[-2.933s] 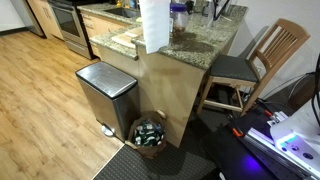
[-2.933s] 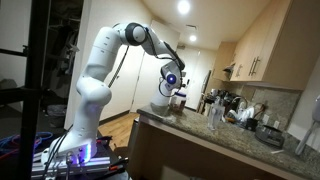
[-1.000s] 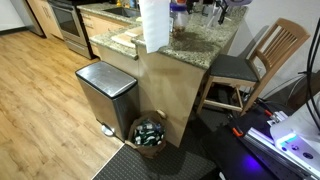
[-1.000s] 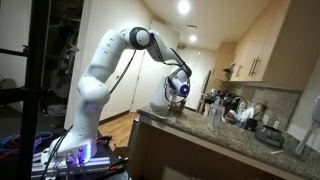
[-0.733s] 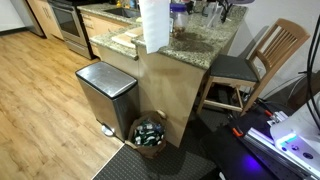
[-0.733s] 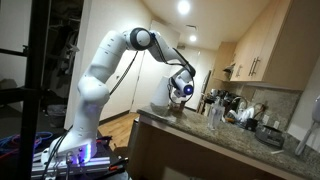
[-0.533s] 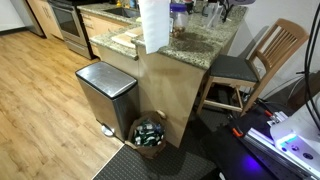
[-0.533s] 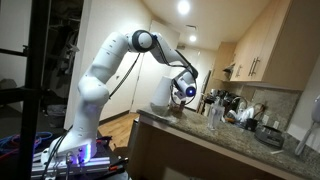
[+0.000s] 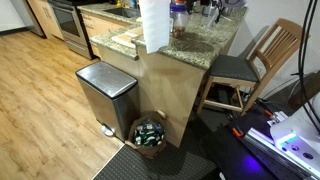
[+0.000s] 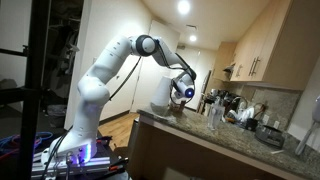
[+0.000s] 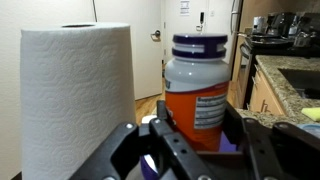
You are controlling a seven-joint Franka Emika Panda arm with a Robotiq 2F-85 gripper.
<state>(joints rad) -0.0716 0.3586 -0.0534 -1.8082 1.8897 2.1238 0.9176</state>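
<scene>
On top of the purple-lidded jar, the orange plastic supplement bottle with a dark blue lid [image 11: 198,88] is standing upright just right of the tall white paper towel roll [image 11: 75,100]. Its long axis is running vertical, with the lid pointing up and the label facing the wrist view. Over the last seconds the arm has been turning the hand nearly in place, with the bottle in the gripper [image 11: 200,160]. Its fingers are sitting half open, gripping the bottle.
</scene>
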